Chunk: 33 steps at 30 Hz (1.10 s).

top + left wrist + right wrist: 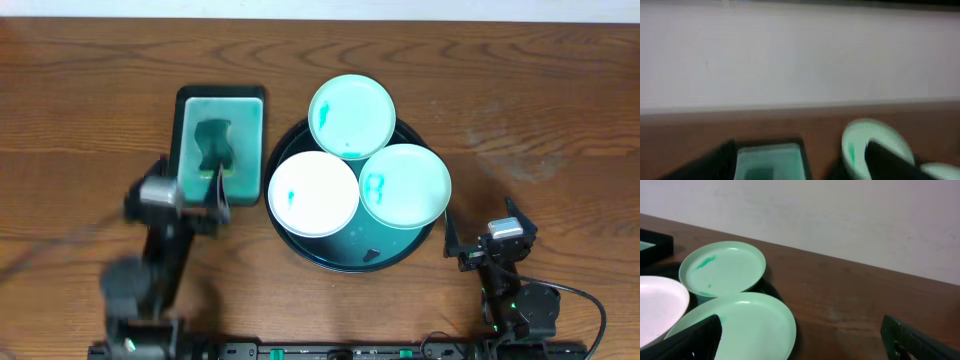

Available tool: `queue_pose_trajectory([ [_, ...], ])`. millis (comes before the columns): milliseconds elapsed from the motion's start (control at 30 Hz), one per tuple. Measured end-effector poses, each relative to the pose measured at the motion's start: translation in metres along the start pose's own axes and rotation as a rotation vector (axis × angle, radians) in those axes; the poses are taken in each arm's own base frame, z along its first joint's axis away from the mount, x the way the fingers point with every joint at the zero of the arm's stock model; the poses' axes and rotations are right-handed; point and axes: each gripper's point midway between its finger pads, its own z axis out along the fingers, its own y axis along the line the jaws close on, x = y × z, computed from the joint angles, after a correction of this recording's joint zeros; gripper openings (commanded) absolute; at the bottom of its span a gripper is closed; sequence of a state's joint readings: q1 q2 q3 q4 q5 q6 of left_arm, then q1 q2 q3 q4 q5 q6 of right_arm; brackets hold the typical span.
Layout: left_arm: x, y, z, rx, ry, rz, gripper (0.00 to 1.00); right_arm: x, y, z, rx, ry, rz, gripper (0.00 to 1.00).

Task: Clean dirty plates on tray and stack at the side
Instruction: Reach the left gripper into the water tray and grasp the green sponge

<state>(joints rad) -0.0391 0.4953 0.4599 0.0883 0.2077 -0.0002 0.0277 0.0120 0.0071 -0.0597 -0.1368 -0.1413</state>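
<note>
Pincers: both stand wide open and hold nothing.
Left pincer [217,190]: blurred, over the near end of the sponge dish [190,110], high above the sponge [213,145]; it touches neither.
Right pincer [457,248]: well above the wooden surface [90,90], just right of the tray [296,243], near the right plate [404,185] but apart from it.
Tray: mid-surface between the two arms, its teal inside bare at the near side.
Plates: all three lie on the tray, crowded together with edges overlapping.
Back plate [352,116]: pale mint, jutting over the tray's far rim, teal smears at its left and near edge.
Left plate [313,193]: white, with a small teal smear at its left.
Right plate: pale mint, with a teal mark at its left; its right edge reaches past the tray's rim.
</note>
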Motion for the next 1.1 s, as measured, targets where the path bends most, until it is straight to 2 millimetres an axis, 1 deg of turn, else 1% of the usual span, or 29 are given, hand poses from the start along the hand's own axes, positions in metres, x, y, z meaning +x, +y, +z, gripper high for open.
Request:
queue_pose_trajectory([
  [67,0.008,0.004,0.025,-0.012,0.198,-0.018,0.82,0.0,0.0,0.0,0.0,0.0,-0.001,0.99],
  [167,0.028,0.005,0.057,0.01,0.47,-0.036,0.82,0.0,0.0,0.0,0.0,0.0,-0.001,0.99],
  [200,0.036,0.005,0.07,0.026,0.554,-0.047,0.93,0.0,0.0,0.0,0.0,0.001,-0.001,0.99],
  [233,0.042,0.005,0.08,0.036,0.61,-0.053,0.96,0.0,0.0,0.0,0.0,0.0,-0.001,0.99],
  [333,0.063,0.009,0.105,0.041,0.75,-0.068,0.97,0.0,0.0,0.0,0.0,0.0,-0.002,0.99],
  [433,0.082,0.024,0.121,-0.035,0.887,-0.13,0.97,0.0,0.0,0.0,0.0,0.0,-0.002,0.99],
  [533,0.098,0.037,0.14,-0.091,0.945,-0.177,0.97,0.0,0.0,0.0,0.0,0.0,-0.002,0.99],
  [600,0.115,0.043,0.146,-0.115,0.987,-0.194,0.97,0.0,0.0,0.0,0.0,0.0,-0.002,0.99],
  [767,0.159,0.049,0.148,-0.153,1.098,-0.229,0.97,0.0,0.0,0.0,0.0,0.0,-0.002,0.99],
  [833,0.171,0.053,0.147,-0.187,1.127,-0.264,0.97,0.0,0.0,0.0,0.0,0.0,-0.002,0.99],
  [900,0.184,0.061,0.147,-0.251,1.147,-0.318,0.97,0.0,0.0,0.0,0.0,0.0,-0.002,0.99],
  [933,0.186,0.063,0.147,-0.262,1.149,-0.327,0.97,0.0,0.0,0.0,0.0,0.0,-0.002,0.99],
  [1000,0.196,0.073,0.149,-0.317,1.152,-0.371,0.97,0.0,0.0,0.0,0.0,0.0,-0.002,0.99],
  [1033,0.201,0.077,0.15,-0.335,1.153,-0.383,0.95,0.0,0.0,0.0,0.0,0.0,-0.002,0.99],
  [1100,0.213,0.081,0.152,-0.362,1.166,-0.402,0.87,0.0,0.0,0.0,0.0,0.0,-0.002,0.99],
])
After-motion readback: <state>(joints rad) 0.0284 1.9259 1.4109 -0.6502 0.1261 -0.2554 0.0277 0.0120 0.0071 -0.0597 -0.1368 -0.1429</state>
